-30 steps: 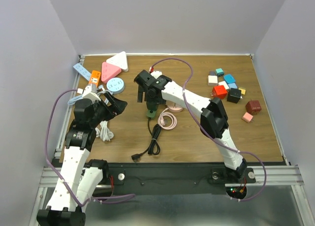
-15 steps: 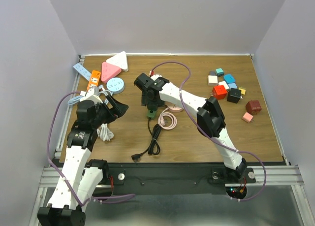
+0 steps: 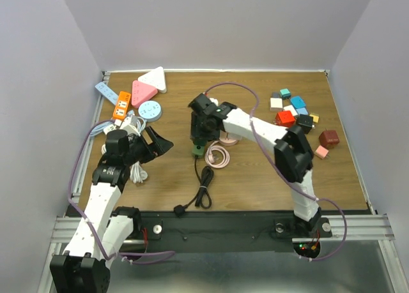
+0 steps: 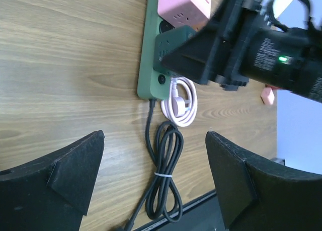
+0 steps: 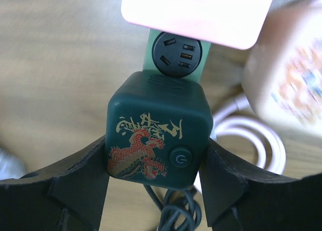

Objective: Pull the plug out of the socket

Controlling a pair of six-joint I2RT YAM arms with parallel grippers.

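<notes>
My right claw [image 5: 157,158] is clamped on the plug [image 5: 156,135], a dark green cube with a red and gold dragon print and a round power button on its face. Both fingers [image 5: 83,180] press against its opposite sides. The plug sits seated in the green power strip [image 4: 149,65], which lies near the middle of the bench [image 3: 255,172]. Just past the plug I see a round multi-pin outlet [image 5: 177,54] on the strip, and beyond that a pink cube adapter [image 4: 183,4] plugged into the same strip.

A coiled pale pink cable [image 4: 182,102] lies right beside the strip's near end. The strip's black cord [image 4: 163,183] runs from that end towards me and is bundled with a tie.

My left claw [image 4: 153,178] hangs with its jaws spread wide and holds nothing. It sits left of the strip, well apart from it, and faces the strip.
</notes>
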